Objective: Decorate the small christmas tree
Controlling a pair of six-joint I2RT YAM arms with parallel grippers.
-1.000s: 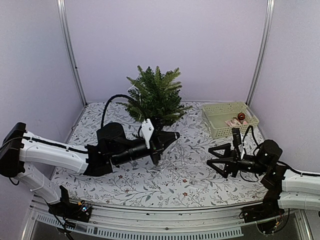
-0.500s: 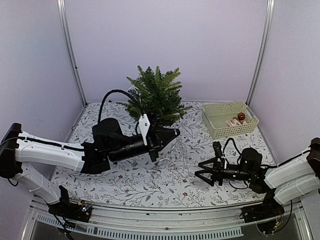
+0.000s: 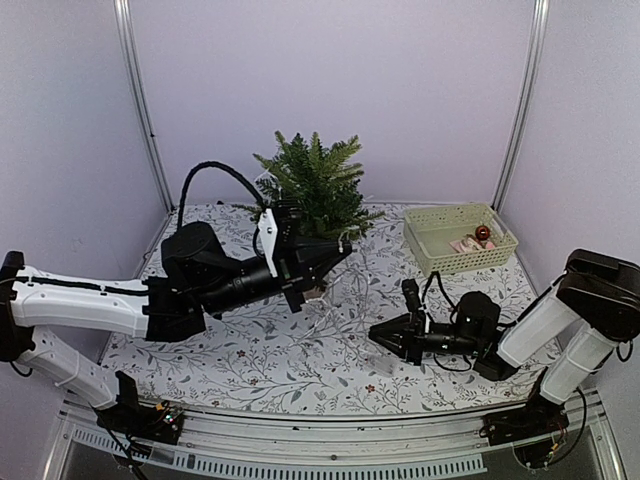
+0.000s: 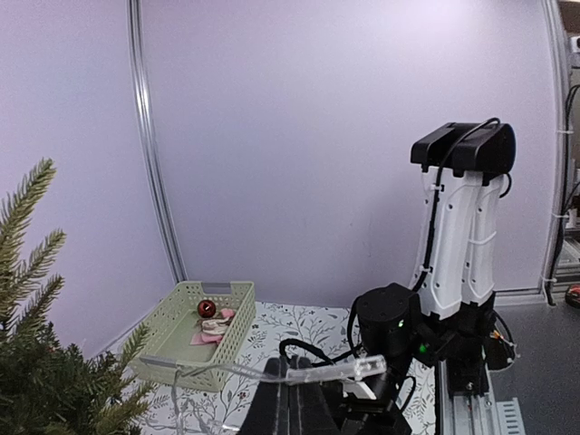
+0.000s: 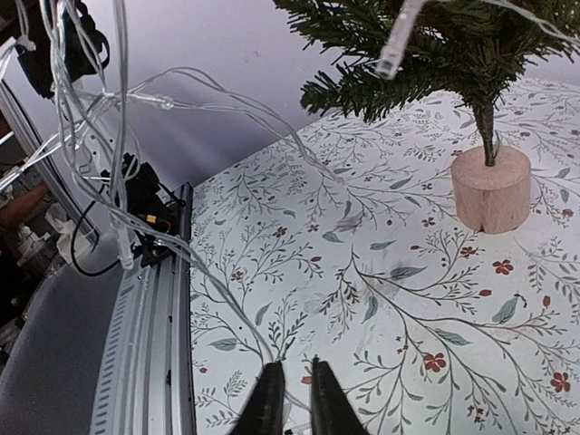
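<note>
The small christmas tree (image 3: 315, 190) stands at the back of the table on a tan wooden base (image 5: 490, 188); its branches also show in the left wrist view (image 4: 32, 362). My left gripper (image 3: 343, 246) is raised beside the tree's right side and shut on a clear light string (image 4: 362, 367). The string (image 5: 172, 100) hangs down in loops to the table. My right gripper (image 3: 377, 334) is held low above the table, right of centre. Its jaws (image 5: 295, 367) are closing on the string above the tablecloth.
A pale green basket (image 3: 430, 245) sits at the back right, holding a red ball ornament (image 3: 482, 232) and some pinkish items (image 4: 213, 326). The table has a floral cloth, purple walls on three sides and a metal rail (image 5: 145, 344) along the near edge.
My right gripper swept left across the table, dropped low and nearly closed. My left arm drew back and lifted towards the tree, still shut on the string.
</note>
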